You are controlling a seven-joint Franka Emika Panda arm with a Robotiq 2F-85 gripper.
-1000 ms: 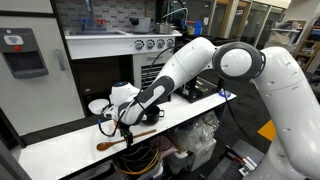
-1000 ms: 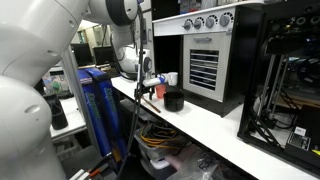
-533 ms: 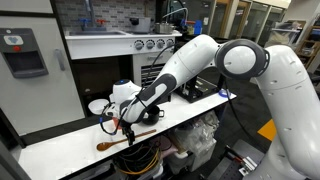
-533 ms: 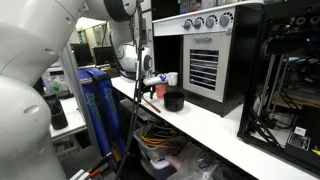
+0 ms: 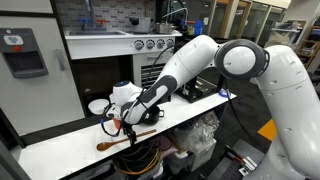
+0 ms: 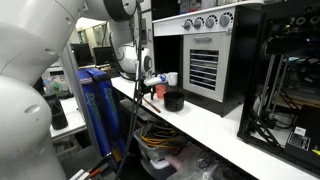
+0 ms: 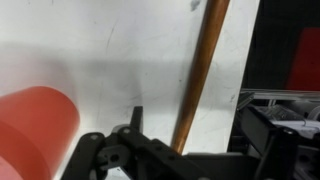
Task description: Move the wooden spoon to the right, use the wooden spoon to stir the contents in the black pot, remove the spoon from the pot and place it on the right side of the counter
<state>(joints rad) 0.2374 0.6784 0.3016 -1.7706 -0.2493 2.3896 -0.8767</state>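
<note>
We see the white robot arm [image 5: 215, 60] reaching in from its bulky shoulder, bending at a raised elbow and sloping down across the scene to the long, narrow white counter [image 5: 60, 150]. The wrist is turned so that the gripper [image 5: 124, 127] points down at the countertop, low over it.

The long, slender, light-brown wooden spoon [image 5: 128, 139] lies flat on the counter directly beneath the gripper, its small oval bowl at one end near the counter's front edge and its handle running out past the gripper on the other side.

In the wrist view the gripper [image 7: 185, 150] is spread wide. Its dark fingers [image 7: 105, 155] stand well apart on either side of the wooden spoon [image 7: 200, 70], whose handle runs up the picture between them. We cannot tell whether the fingers touch the wood, and nothing is clamped. A small red cup [image 7: 35, 130] shows off to one side of the gripper in that view, apart from the handle.

In an exterior view we find the small, round black pot [image 6: 174, 101] standing on the counter [image 6: 230, 125], with the red cup [image 6: 160, 90] just beside it, between the pot and the descending wrist. The spoon is outside the pot.
</note>
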